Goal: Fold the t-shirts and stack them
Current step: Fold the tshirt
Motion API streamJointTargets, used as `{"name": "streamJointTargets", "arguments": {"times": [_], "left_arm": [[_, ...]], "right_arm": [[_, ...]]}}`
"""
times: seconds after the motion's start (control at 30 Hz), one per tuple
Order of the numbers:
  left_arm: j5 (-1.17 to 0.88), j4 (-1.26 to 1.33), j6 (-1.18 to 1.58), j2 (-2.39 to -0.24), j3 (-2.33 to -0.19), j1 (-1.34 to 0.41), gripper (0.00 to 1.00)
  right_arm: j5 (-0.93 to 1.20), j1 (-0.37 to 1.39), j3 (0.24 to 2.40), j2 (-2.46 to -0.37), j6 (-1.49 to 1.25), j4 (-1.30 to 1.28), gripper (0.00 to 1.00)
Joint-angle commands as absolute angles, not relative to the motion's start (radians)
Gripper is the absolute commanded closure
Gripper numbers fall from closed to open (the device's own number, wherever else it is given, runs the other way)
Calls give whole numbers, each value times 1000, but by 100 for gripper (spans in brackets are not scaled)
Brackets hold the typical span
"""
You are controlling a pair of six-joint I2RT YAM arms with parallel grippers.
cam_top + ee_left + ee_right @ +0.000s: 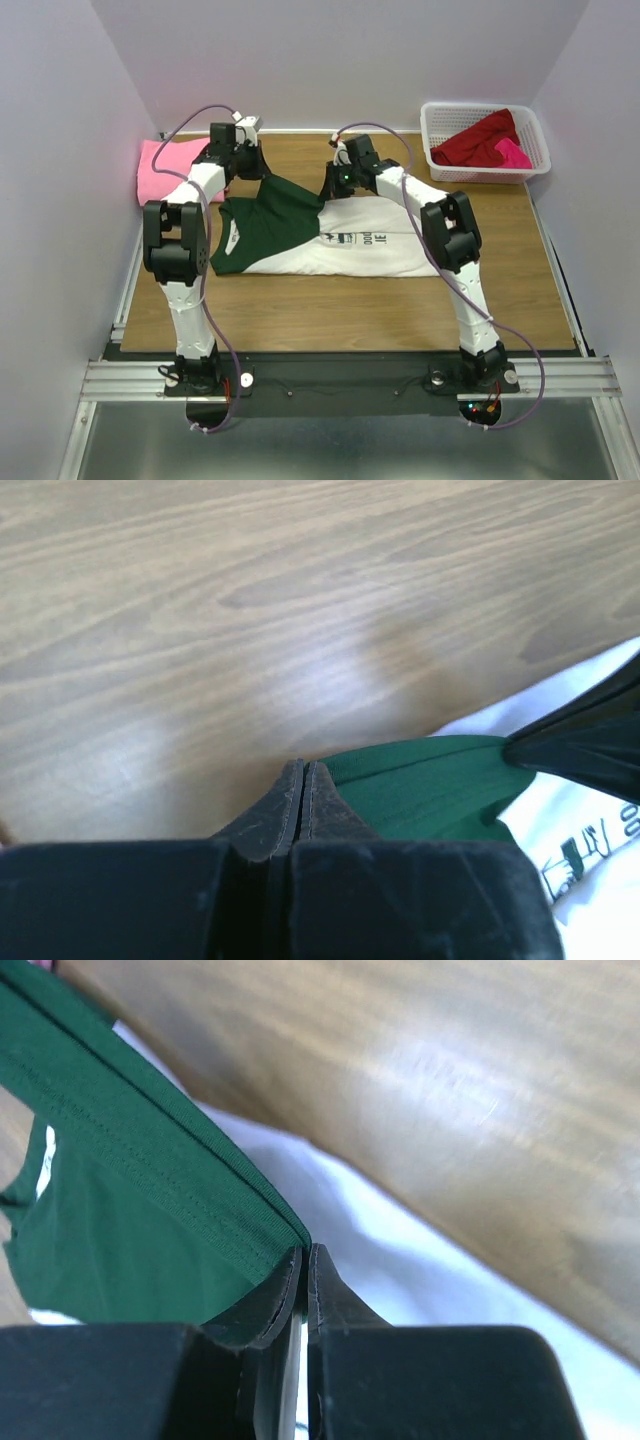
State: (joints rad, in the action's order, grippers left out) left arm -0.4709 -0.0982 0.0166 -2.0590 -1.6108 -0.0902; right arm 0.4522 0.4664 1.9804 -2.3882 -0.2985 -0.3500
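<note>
Both left gripper (303,775) and right gripper (305,1257) pinch t-shirt (365,252).

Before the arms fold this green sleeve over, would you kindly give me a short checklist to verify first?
1. Left gripper shut on the green sleeve: ok.
2. Right gripper shut on the sleeve's hem: ok.
3. Each gripper holds only one layer of cloth: cannot tell.
4. White t-shirt body lies flat on the table: ok.
5. Pink t-shirt lies at the far left, apart from the white one: ok.
6. Basket stands at the far right, apart from the right arm: ok.
</note>
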Motion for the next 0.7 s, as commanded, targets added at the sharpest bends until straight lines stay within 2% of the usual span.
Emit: {"name": "streamJointTargets", "arguments": {"times": [0.0, 0.37, 0.67], "left_arm": [[-424, -74, 28, -1954, -1525, -80, 100], [-397, -54, 66, -1896, -1410, -80, 100], [-342, -60, 118, -1798, -1261, -78, 100]], "right_arm": [[491, 469, 1936, -2281, -272, -330, 94], [482, 474, 1871, -2210, -259, -330, 93], [483, 499, 1726, -2148, -252, -330, 91]]}}
